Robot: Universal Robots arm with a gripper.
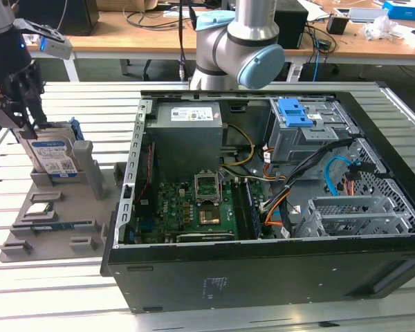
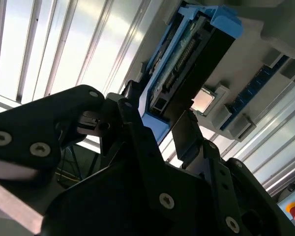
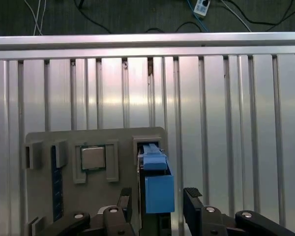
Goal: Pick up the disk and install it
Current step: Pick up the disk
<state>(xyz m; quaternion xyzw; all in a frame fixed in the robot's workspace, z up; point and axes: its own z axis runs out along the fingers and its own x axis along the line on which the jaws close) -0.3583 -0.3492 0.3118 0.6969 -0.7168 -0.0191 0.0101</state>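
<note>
Two black fingers [image 3: 125, 202] of the end effector [image 3: 157, 196] stand one on each side of the disk [image 3: 155, 164]. There is a thin gap on both sides in the first wrist view, so we call it spread, not pinching anything.

The disk stands on its edge in a slot of the grey holder [image 1: 62, 207]. The holder lies on the slatted metal surface [image 1: 55, 297], at the exterior view's left of the open computer case [image 1: 263, 277]. In the exterior view the white-and-blue label faces us & the end effector [image 1: 21, 104] is right by the disk's top corner.

What could go wrong, we think:
- **Bad grip:** the blue frame looks like smooth plastic & the fingers reach only the end of the disk. If they close off-centre, the disk may tip or slip as it leaves the slot.
- **Tight slot:** the slot looks snug. A pull that isn't straight could jam the disk or drag the holder along w/ it.
- **The chip:** a chip [image 3: 93, 158] sits in the next pocket of the holder. A bump there could knock it loose.
- **Crowded case:** the case is full of cables [image 1: 332, 180] near the blue drive bay [image 1: 295, 114]. A weak hold could mean a snag or a drop there.
</note>
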